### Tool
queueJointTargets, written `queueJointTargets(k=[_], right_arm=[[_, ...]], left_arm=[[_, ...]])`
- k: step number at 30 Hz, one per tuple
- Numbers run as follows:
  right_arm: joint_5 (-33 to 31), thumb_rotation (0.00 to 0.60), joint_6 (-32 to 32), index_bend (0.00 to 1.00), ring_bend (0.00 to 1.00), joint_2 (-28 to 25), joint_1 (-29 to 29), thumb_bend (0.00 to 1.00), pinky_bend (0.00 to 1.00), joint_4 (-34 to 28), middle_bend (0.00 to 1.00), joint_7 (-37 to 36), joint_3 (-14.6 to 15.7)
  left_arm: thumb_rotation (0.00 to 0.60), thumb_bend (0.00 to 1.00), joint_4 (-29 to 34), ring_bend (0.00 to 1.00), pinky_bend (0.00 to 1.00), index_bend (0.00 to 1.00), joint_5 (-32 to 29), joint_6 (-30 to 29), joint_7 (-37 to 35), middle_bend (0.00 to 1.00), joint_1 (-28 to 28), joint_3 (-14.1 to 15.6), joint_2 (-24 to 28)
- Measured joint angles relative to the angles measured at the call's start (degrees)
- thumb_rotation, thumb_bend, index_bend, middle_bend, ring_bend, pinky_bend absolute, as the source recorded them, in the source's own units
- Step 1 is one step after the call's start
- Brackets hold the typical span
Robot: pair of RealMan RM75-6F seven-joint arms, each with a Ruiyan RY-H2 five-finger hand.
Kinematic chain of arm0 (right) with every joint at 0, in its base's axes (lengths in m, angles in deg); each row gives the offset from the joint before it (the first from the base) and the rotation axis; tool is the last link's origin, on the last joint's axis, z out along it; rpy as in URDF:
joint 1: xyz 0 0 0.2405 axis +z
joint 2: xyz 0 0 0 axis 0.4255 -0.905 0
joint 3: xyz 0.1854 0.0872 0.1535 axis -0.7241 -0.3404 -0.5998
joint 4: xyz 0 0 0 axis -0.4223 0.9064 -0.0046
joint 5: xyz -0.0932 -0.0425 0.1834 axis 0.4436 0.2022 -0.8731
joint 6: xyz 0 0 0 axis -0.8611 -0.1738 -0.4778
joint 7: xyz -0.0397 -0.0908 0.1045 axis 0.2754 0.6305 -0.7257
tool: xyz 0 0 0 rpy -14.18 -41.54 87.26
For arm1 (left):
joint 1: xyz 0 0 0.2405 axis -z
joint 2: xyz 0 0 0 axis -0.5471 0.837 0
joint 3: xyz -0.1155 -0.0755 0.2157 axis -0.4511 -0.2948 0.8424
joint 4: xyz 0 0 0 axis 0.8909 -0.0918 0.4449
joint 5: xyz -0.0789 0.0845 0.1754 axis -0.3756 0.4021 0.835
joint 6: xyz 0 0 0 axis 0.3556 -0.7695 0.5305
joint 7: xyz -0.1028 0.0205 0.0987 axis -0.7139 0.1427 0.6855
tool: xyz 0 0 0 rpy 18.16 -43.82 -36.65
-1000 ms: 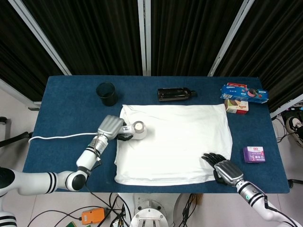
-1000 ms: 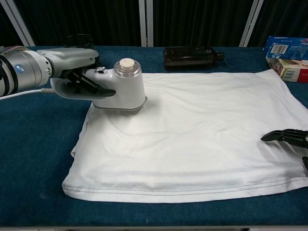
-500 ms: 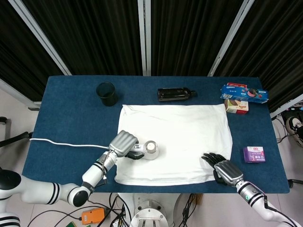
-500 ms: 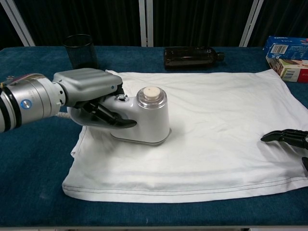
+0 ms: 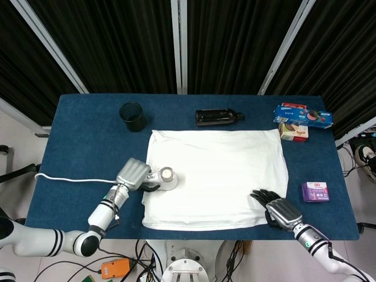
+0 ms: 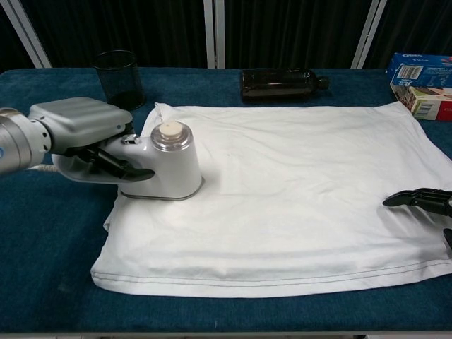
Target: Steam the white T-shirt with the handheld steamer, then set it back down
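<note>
Gripping the handle of the white steamer, the left hand has its dark fingers curled under and around the handle while its grey back faces up. That steamer sits flat on the left edge of the white T-shirt, with its base partly over the shirt's border and its round, clear-topped cap pointing upward. From the head view the same hand and steamer lie at the shirt's left side, about halfway down its length. A white cord trails from behind the hand across the blue table toward the left edge. The T-shirt is spread out flat in the middle of the table, lightly wrinkled, with its hem along the near edge. At the shirt's near right corner the right hand rests with its dark fingers stretched out and slightly spread on the fabric; it holds nothing. In the chest view only those fingertips show, lying on the cloth at the right edge of the frame. A dark cup stands upright beyond the steamer, near the shirt's far left corner but apart from it. A dark bottle lies on its side just beyond the shirt's far edge. Blue and red snack boxes sit at the far right of the table, and a small purple box lies to the right of the shirt.
</note>
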Motion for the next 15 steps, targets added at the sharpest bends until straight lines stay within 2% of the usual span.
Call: queueJointTargets(k=[8,15], right_arm=[[-0.01,0.6,0.59,0.06,0.03,0.08,-0.18,0.99,0.16,0.5,0.11,-0.47,0.11],[0.41,0.6,0.84,0.06,0.03,0.35,-0.13,0.99,0.16,0.73,0.11,-0.58,0.31]], left_arm=[[0.209,0.64,0.3,0.8,0.71,0.76,-0.13,-1.05,-3.45,0.89,-3.35,0.71,5.32],[0.208,0.64,3.52,0.8,0.71,0.76,4.67,-3.17,-7.16,0.89,-4.88,-1.27,6.48]])
